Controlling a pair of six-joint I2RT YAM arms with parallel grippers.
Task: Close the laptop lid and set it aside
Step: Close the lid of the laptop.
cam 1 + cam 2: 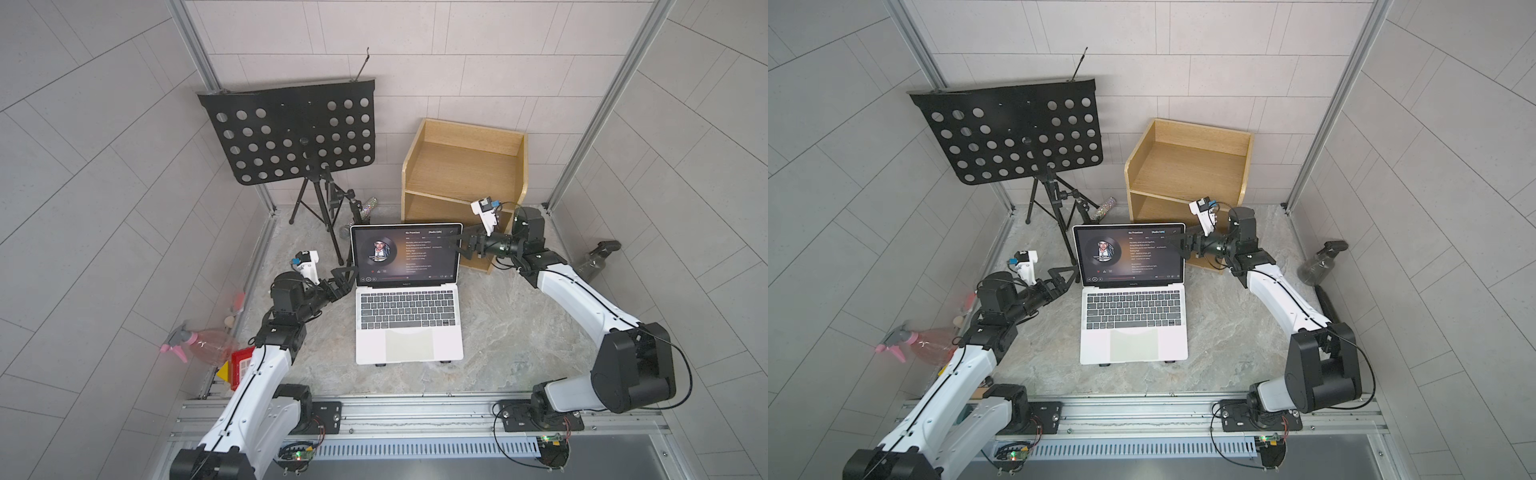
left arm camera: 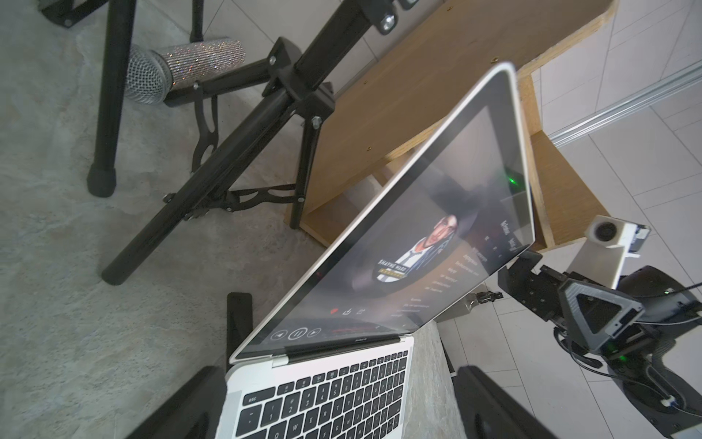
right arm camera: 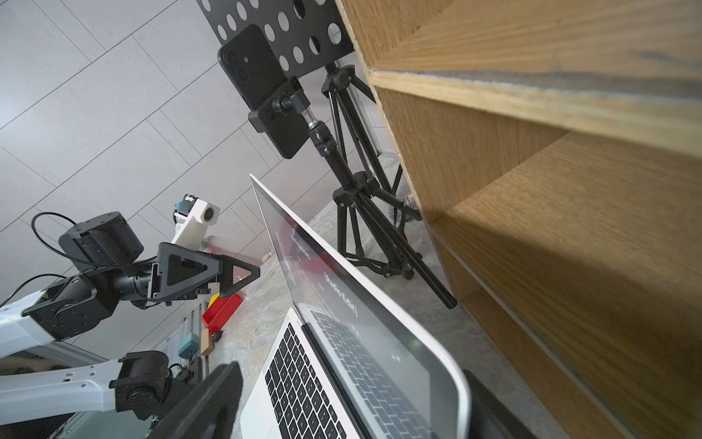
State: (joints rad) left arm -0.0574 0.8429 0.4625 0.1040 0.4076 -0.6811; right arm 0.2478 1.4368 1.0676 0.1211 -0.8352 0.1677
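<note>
Before wooden shelf (image 1: 461, 166): laptop (image 1: 409, 320) (lid (image 1: 406, 255) open).

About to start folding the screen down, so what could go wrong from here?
1. The right gripper straddles the laptop lid at its top corner, jaws open; its screen-side finger could get pinched against the keyboard.
2. The laptop sits on black stand feet, so a hard push might slide it.
3. The wooden shelf stands close behind that gripper.
</note>
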